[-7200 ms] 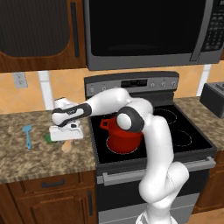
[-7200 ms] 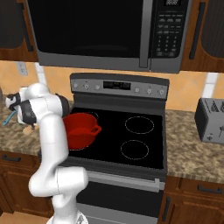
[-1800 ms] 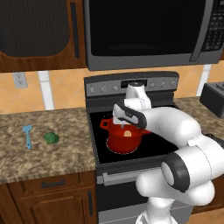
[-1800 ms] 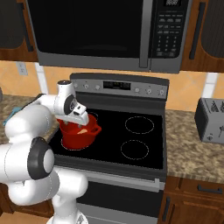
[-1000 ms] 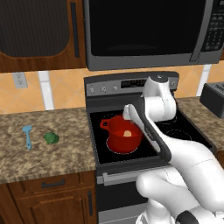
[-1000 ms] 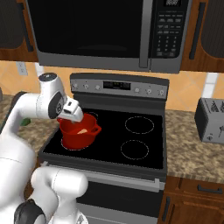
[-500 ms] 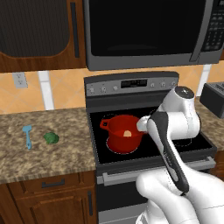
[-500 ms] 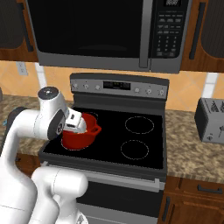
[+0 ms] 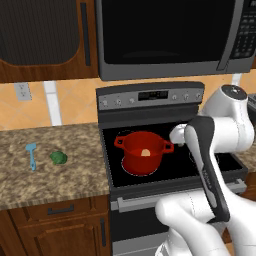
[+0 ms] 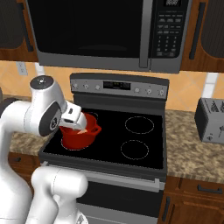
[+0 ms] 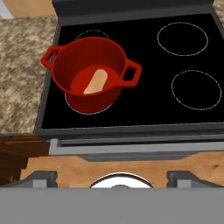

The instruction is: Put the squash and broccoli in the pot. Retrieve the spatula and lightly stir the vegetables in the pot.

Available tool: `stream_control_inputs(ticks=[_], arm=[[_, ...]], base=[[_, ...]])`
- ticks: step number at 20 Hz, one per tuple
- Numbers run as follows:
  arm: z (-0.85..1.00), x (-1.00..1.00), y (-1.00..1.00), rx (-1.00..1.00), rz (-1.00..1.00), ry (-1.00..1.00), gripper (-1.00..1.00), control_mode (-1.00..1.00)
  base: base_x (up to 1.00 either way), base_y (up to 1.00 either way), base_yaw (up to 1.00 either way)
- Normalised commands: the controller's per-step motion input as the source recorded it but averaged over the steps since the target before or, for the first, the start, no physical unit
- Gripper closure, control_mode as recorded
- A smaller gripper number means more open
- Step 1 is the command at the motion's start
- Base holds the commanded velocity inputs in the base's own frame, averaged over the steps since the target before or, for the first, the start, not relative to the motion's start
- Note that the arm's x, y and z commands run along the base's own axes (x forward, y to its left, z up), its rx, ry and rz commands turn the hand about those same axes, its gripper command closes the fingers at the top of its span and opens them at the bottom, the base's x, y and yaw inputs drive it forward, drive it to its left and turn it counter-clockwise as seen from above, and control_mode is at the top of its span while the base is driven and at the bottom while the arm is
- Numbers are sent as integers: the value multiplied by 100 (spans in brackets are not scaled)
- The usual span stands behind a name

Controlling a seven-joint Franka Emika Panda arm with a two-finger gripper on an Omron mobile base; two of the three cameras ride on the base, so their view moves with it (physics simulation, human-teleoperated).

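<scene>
On the stove, the tan squash [image 11: 96, 82] lies in our round red pot [image 11: 89, 72]; our pincer [image 11: 112, 177], tips apart and empty, must next fetch the dark green broccoli [image 9: 59, 158] from the left worktop [image 9: 50, 170].

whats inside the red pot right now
The squash lies on the floor of the pot, nothing else with it. The near wall hides a strip of that floor. The broccoli sits out on the counter.
</scene>
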Motion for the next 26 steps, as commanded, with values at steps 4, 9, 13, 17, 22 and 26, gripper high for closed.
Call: stream_control_inputs(ticks=[4, 9, 13, 17, 22, 26], arm=[[13, -3, -8, -1, -1, 13, -100, -100], [0, 0, 0, 0, 0, 0, -100, 100], [0, 0, 0, 0, 0, 0, -100, 100], [0, 0, 0, 0, 0, 0, -100, 100], [0, 0, 0, 0, 0, 0, -100, 100], [0, 0, 0, 0, 0, 0, -100, 100]], base=[[0, 0, 0], [0, 5, 0], [0, 33, 0], [2, 57, 0], [9, 59, 0], [9, 72, 0]])
